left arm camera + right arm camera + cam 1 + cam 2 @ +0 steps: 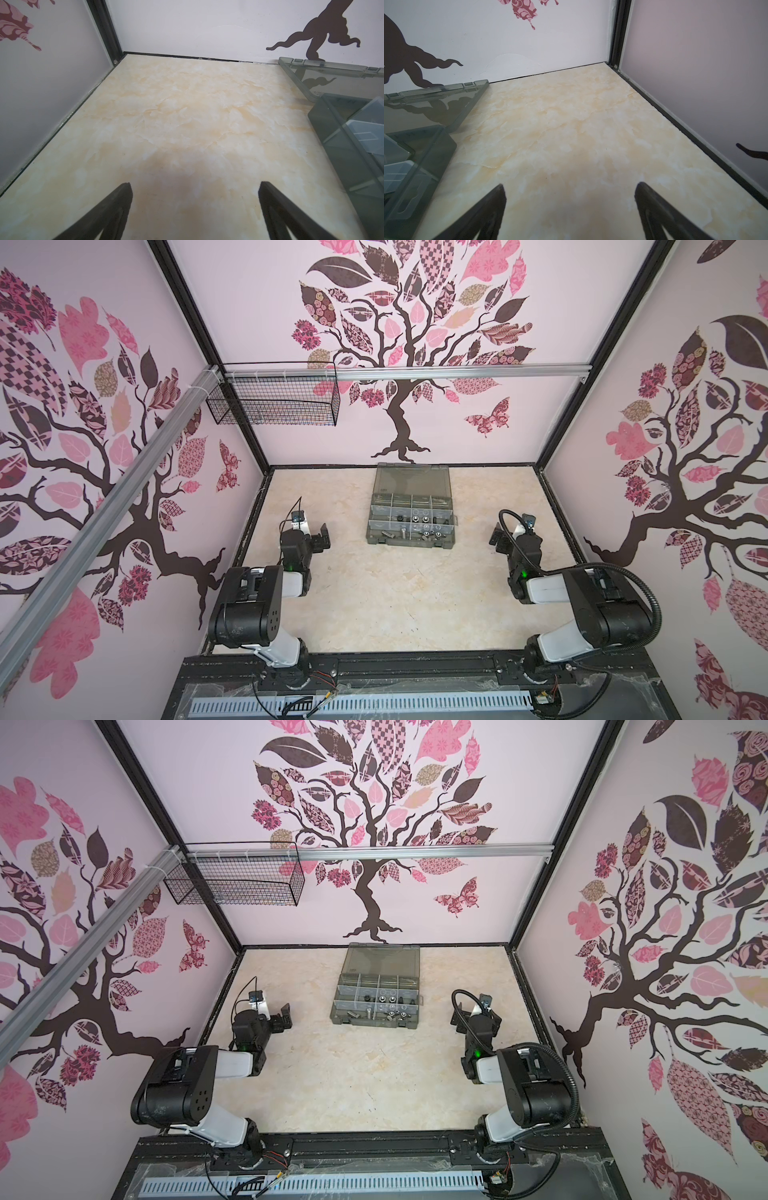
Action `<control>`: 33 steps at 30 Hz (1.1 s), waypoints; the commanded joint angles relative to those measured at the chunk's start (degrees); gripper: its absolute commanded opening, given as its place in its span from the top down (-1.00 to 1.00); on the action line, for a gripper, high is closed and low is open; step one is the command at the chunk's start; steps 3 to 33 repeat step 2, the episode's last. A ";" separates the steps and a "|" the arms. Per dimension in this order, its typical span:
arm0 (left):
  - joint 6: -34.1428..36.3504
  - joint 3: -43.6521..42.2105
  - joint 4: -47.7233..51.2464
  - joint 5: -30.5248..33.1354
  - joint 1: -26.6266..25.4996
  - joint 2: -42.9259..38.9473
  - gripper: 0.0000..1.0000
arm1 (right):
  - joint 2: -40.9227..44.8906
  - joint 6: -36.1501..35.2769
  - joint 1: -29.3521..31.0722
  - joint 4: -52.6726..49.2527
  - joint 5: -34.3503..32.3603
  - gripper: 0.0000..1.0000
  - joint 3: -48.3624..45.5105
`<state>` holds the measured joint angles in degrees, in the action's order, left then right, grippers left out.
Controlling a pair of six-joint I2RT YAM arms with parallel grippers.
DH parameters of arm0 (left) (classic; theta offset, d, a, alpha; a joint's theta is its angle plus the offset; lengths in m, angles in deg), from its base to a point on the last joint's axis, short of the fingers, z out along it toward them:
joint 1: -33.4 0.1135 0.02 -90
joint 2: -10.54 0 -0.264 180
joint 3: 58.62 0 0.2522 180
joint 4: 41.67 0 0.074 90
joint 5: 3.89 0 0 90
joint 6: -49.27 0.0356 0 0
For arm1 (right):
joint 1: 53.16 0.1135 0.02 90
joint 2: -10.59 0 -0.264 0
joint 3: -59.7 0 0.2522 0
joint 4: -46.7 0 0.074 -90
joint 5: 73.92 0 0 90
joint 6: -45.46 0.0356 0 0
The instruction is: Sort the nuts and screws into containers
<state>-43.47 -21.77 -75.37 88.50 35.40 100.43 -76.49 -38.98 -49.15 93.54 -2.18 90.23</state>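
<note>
Left gripper [195, 183] and right gripper [570, 184] both gape fully and grip nothing; we see them over the table [395, 597], one to each side of the case [410, 543] and apart from it. We find the case open, its lid [411, 479] laid back behind. Inside it, the containers [411, 506] form rows; screws [387, 534] lie in the front row, nuts [425, 518] in the row behind, though some pieces are too small for us to name.
</note>
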 commanded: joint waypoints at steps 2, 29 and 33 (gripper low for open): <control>0.69 -0.44 -0.84 -0.20 0.20 -0.67 -0.96 | -0.59 -0.34 -0.17 1.13 0.50 -0.99 1.38; 0.69 -0.44 -0.84 -0.20 0.20 -0.67 -0.96 | -0.59 -0.34 -0.17 1.13 0.50 -0.99 1.38; 0.69 -0.44 -0.84 -0.20 0.20 -0.67 -0.96 | -0.59 -0.34 -0.17 1.13 0.50 -0.99 1.38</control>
